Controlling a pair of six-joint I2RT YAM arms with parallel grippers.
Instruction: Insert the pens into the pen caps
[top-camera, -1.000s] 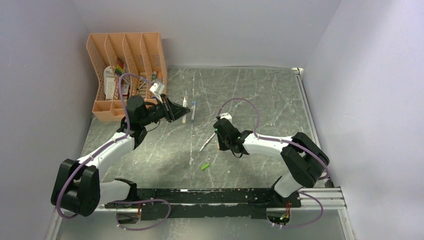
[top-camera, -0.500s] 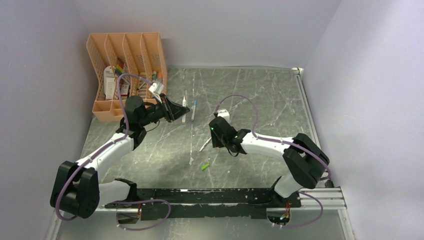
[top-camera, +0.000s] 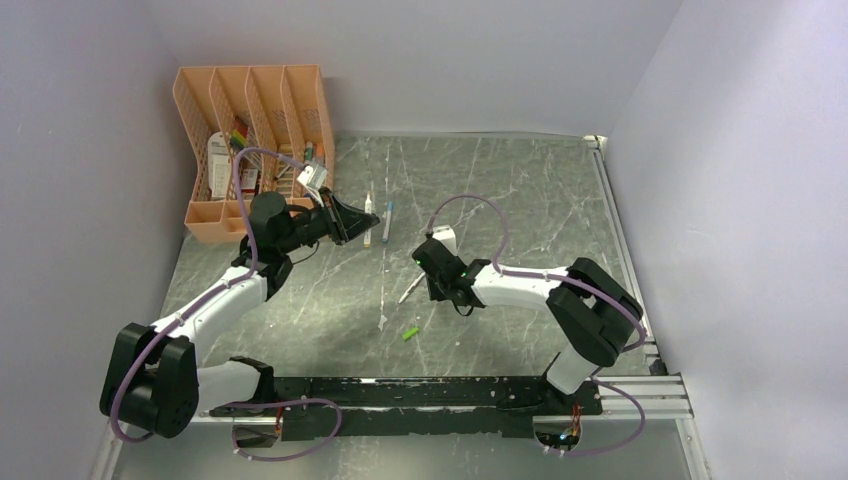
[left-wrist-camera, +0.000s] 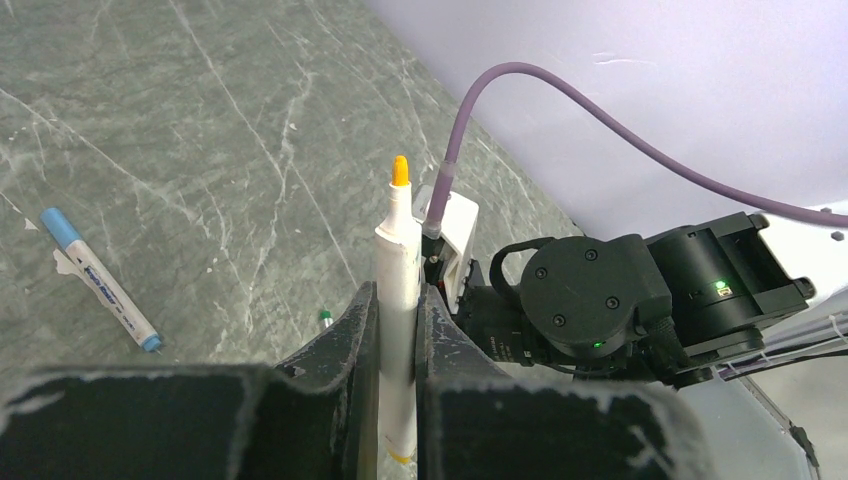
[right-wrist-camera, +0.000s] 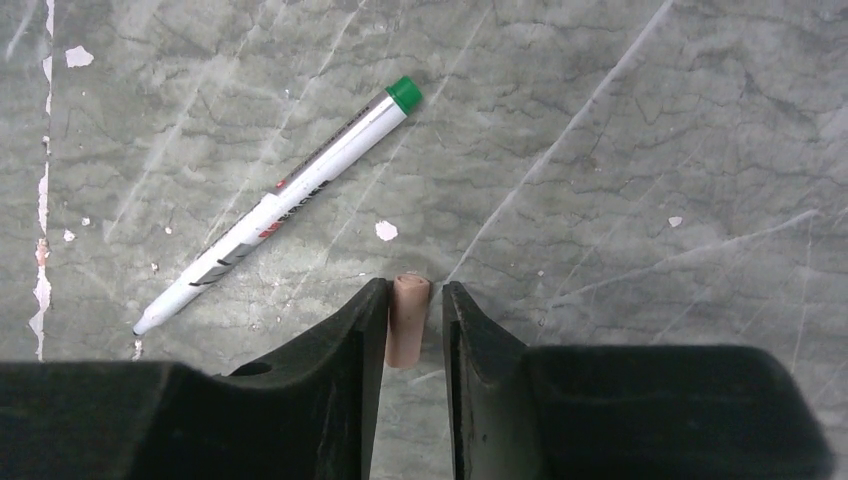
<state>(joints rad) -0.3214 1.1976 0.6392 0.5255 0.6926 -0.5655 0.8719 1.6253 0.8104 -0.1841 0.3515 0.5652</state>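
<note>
My left gripper (left-wrist-camera: 397, 292) is shut on a white pen (left-wrist-camera: 397, 250) whose orange tip (left-wrist-camera: 400, 170) points up and away. From above, this gripper (top-camera: 362, 222) is left of centre with the pen (top-camera: 368, 215) across its tips. My right gripper (right-wrist-camera: 410, 295) is closing on the orange-pink cap (right-wrist-camera: 407, 320), which is on the table; from above, the gripper (top-camera: 443, 272) hides the cap. A green-ended pen (right-wrist-camera: 280, 200) lies just left of it (top-camera: 412, 287). A blue-ended pen (left-wrist-camera: 100, 280) lies by the held pen (top-camera: 386, 218). The green cap (top-camera: 409, 333) lies nearer the arm bases.
A peach mesh organiser (top-camera: 255, 140) with stationery stands at the back left, close behind my left arm. White scratch streaks (top-camera: 382, 290) run down the grey marble table. The right arm's wrist (left-wrist-camera: 610, 300) fills the left wrist view beyond the held pen. Walls close in on three sides.
My right gripper has moved a little to the left, toward the left gripper. The left arm and its pen have not moved.
</note>
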